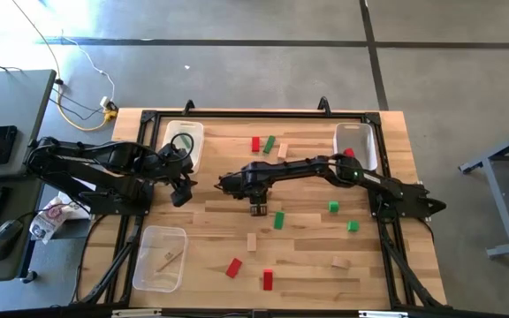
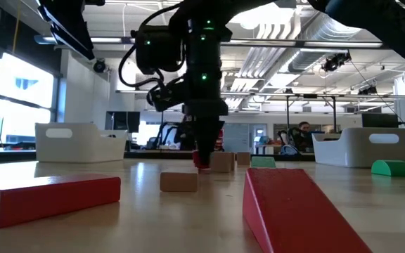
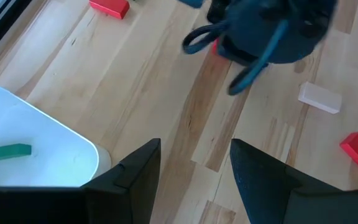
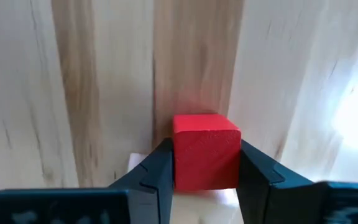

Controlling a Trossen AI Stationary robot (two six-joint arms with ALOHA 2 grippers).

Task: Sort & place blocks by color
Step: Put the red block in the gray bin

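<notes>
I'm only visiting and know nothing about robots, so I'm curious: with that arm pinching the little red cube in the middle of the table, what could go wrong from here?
1. The right gripper holds the red cube only by its upper sides, so it might slip or twist when lifted.
2. A green block lies close by on the table; a low sweep could knock it.
3. The left gripper waits open beside a bin already holding a green piece, which would be the wrong bin for red.

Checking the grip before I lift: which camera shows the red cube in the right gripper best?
The right wrist view: the red cube is in plain view, clamped between the right gripper fingers. The low view shows only a red sliver under the gripper. In the high view the gripper hides it; the left wrist view shows a red edge.
</notes>
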